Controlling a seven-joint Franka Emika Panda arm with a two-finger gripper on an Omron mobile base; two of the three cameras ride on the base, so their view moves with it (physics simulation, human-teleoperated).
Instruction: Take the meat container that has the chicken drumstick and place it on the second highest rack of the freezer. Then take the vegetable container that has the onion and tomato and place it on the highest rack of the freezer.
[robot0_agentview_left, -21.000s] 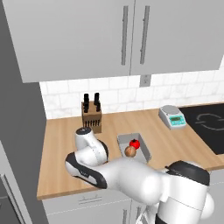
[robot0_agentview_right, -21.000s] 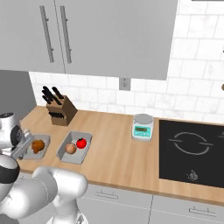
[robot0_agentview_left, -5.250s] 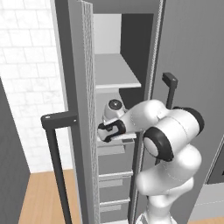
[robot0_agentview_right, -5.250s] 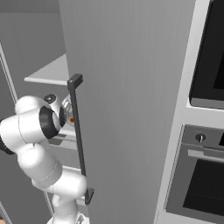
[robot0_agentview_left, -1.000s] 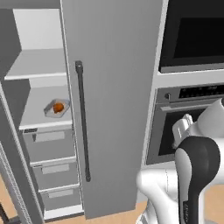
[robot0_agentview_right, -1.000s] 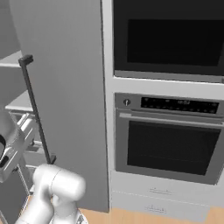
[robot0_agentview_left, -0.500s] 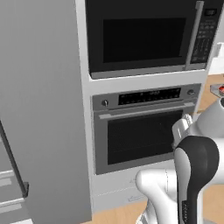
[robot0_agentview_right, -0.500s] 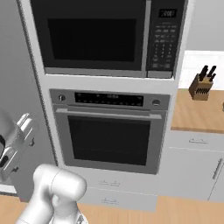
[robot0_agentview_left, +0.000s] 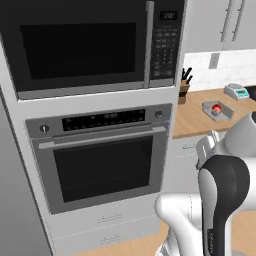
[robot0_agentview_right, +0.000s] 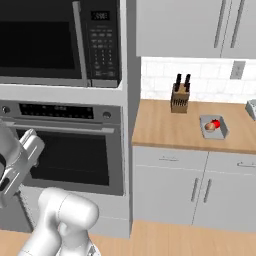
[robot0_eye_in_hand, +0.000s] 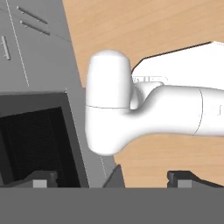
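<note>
The vegetable container (robot0_agentview_right: 214, 126), a small grey tray, sits on the wooden counter to the right of the oven and holds the tan onion (robot0_agentview_right: 210, 127) and the red tomato (robot0_agentview_right: 216, 122). It also appears far right in the left base view as the vegetable container (robot0_agentview_left: 218, 110) with the tomato (robot0_agentview_left: 216, 107). My gripper (robot0_eye_in_hand: 114, 180) is open with nothing between its wide-apart fingertips (robot0_eye_in_hand: 41, 179), and it hangs low in front of the oven, far from the tray. The meat container, the chicken drumstick and the freezer racks are out of view.
A black microwave (robot0_agentview_left: 80, 47) sits above a black-windowed oven (robot0_agentview_left: 102, 167). On the counter (robot0_agentview_right: 165, 127) stand a knife block (robot0_agentview_right: 179, 97) and a kitchen scale (robot0_agentview_left: 235, 91). Grey cabinets lie above and below. A grey panel (robot0_agentview_left: 10, 200) borders the oven on the left.
The base has turned right: both views swung from the freezer side past the oven, so the counter with the vegetable container is in sight. The gripper stays open and empty.
</note>
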